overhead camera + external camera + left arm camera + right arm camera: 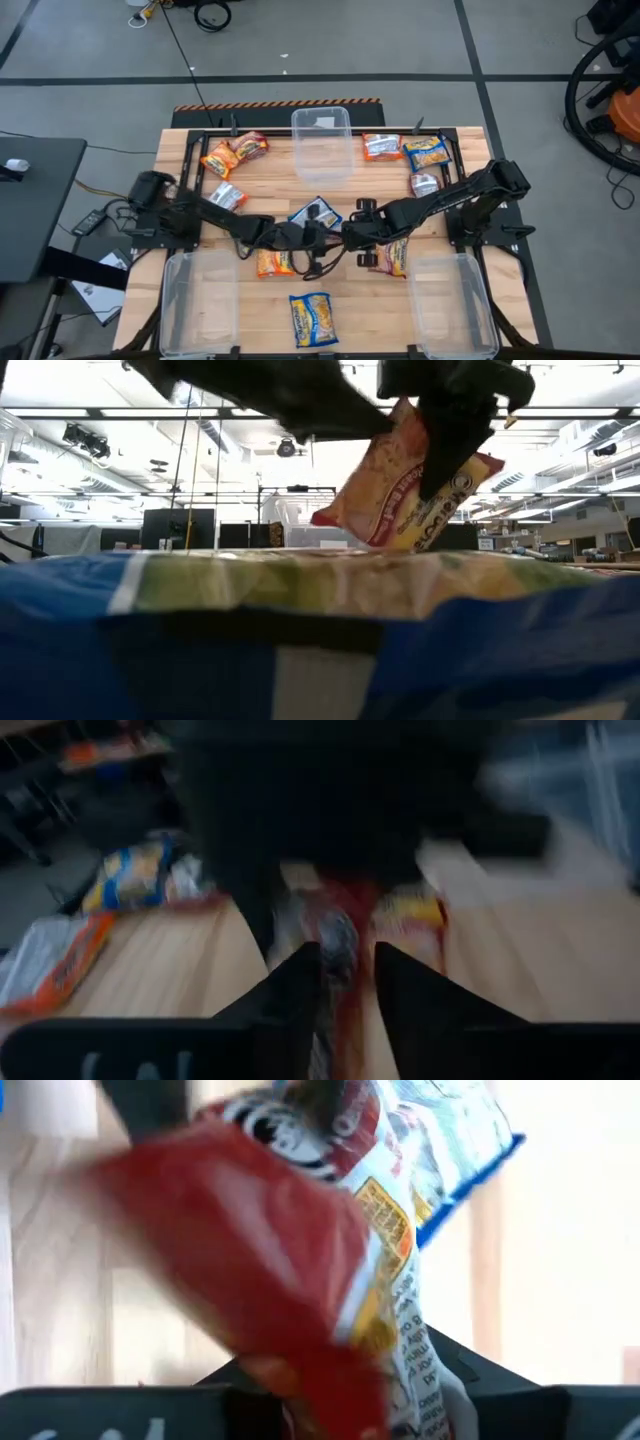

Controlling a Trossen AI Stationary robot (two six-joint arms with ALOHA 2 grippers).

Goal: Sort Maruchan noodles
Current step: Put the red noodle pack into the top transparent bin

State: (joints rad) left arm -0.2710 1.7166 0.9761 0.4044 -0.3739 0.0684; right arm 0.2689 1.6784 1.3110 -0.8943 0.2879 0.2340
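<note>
Red crinkly plastic fills the right wrist view: a red Maruchan packet [300, 1270] sits between the right hand's [352, 238] fingers, which are clamped on it, and the low view shows the packet hanging tilted, clear of the surface [440, 225], at the middle where both arms meet. The left hand [308, 240] is just beside it, fingers a little apart; whether it touches the packet I cannot tell.

Judging by its look, the packet is light, with a slick, soft wrapper around a brittle noodle block, so a hard squeeze could crack the contents and a pinch on the loose end seal could slip. A hold across the flat body near an edge seems safest.

Other packets [425, 152] lie scattered, orange ones [218, 160] far left, a blue and yellow one [313, 320] near. Clear bins [200, 300] stand near left, near right and far centre.
</note>
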